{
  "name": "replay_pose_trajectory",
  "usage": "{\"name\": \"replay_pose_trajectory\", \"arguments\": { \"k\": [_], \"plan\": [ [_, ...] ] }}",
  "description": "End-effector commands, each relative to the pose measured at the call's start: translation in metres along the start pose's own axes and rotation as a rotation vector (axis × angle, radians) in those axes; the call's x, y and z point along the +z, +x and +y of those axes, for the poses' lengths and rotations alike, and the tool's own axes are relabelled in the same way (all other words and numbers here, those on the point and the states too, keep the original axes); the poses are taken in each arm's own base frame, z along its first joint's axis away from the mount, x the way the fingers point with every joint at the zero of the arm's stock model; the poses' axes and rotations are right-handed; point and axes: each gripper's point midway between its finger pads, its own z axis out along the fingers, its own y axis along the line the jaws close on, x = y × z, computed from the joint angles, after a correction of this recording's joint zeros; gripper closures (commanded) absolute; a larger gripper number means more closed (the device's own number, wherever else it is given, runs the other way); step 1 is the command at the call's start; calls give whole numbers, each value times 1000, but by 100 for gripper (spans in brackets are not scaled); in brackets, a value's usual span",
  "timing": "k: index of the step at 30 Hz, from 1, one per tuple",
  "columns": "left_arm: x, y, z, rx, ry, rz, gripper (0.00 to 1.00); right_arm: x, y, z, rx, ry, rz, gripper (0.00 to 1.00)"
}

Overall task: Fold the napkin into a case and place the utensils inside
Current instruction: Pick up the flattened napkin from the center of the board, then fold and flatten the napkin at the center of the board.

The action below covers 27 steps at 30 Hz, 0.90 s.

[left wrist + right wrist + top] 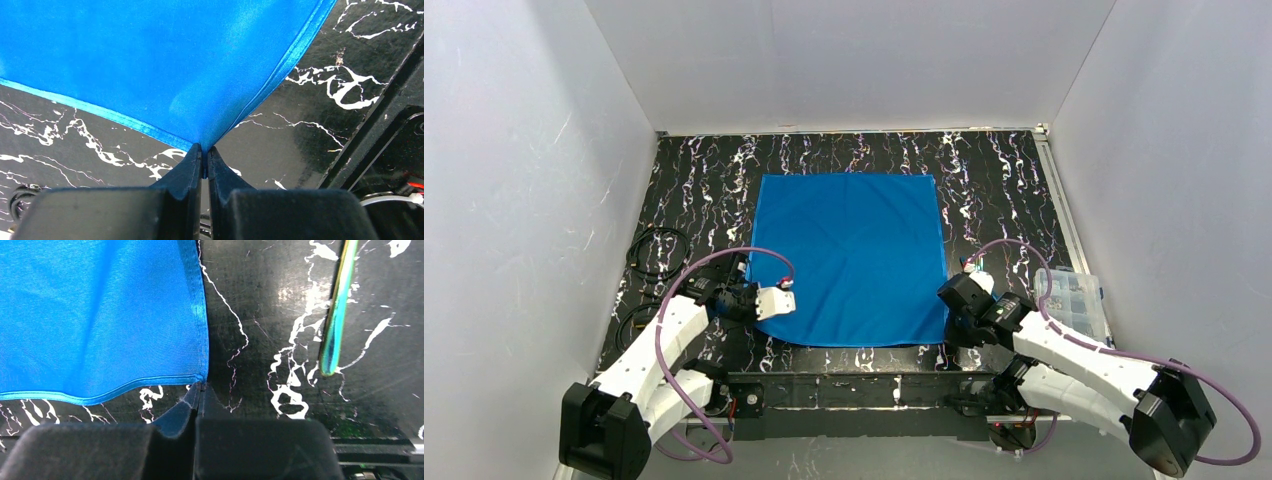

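The napkin (849, 255) is a bright blue square cloth lying spread flat on the black marbled table (994, 180). My left gripper (774, 303) is shut on its near left corner; in the left wrist view the cloth (165, 65) rises tent-like into the closed gripper (205, 157). My right gripper (946, 312) is shut at the near right corner, and the hemmed corner (200, 379) meets the closed gripper (201, 390). One shiny blue-green utensil (335, 315) lies on the table right of the napkin. Parts of other utensils show beside my right gripper.
A clear plastic box (1072, 298) sits at the table's right edge beside the right arm. Black cable coils (659, 250) lie at the left edge. White walls enclose the table on three sides. A black rail (854, 388) runs along the near edge.
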Motion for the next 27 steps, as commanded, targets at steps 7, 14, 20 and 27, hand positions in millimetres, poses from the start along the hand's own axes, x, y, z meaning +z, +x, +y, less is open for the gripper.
{"name": "replay_pose_trajectory", "arguments": {
  "k": [7, 14, 20, 27],
  "plan": [
    [-24, -6, -19, -57, 55, -23, 100, -57, -26, 6, -52, 1, -38, 99],
    [-34, -4, -40, -87, 98, -30, 100, -80, -43, 24, -80, -24, -47, 99],
    [-53, -14, -37, -132, 81, -58, 100, -116, -72, 45, -95, -49, -96, 99],
    [-63, -42, 21, -309, -73, -112, 100, -123, -114, 77, -141, -61, -200, 99]
  ]
}}
